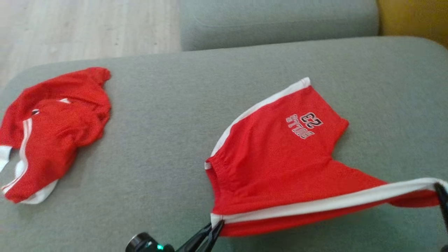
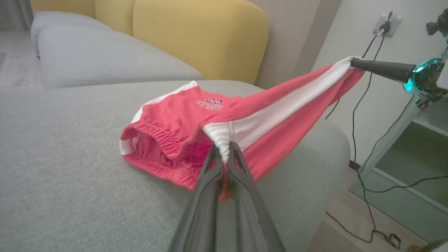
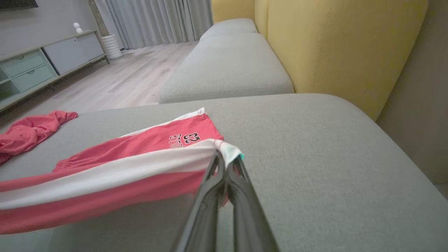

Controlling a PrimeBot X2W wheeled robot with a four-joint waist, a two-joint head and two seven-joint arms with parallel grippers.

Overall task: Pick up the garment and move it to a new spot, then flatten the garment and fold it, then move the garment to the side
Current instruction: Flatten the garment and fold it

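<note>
Head view: left hand point(image 1: 216, 225) and right hand point(image 1: 439, 189) each pinch the shorts point(image 1: 280, 157) by the striped side, taut above the near edge of the sofa point(image 1: 157, 147). Lowering both ends evenly should lay them flat.

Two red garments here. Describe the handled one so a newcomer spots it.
On the grey sofa cushion, look right of centre for the red shorts, stretched between the left gripper and right gripper. Unlike the crumpled red garment at far left, they show a printed 23.
</note>
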